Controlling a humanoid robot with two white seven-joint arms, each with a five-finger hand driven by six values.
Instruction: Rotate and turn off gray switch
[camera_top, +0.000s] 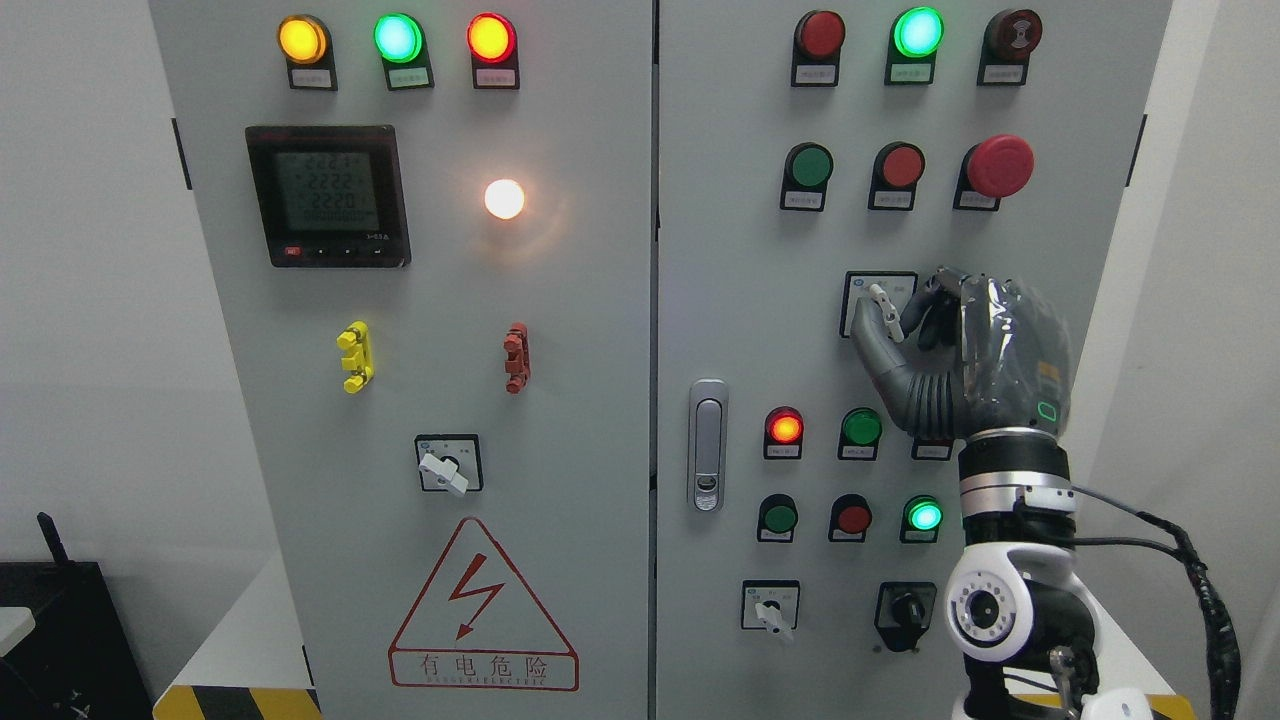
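Note:
The gray rotary switch (881, 302) sits on a white square plate on the right cabinet door, below the row of green and red push buttons. Its pale handle is tilted, its top leaning left. My right hand (905, 315) reaches up from the lower right and is shut on the handle, thumb (873, 335) on its left and dark fingers (938, 305) on its right. The hand covers the plate's lower part. My left arm does not show.
Other rotary switches sit at the left door (447, 466) and low on the right door (771, 608), (905, 612). A red mushroom stop button (998, 165) is above my hand. A door latch (707, 445) and lit lamps surround it.

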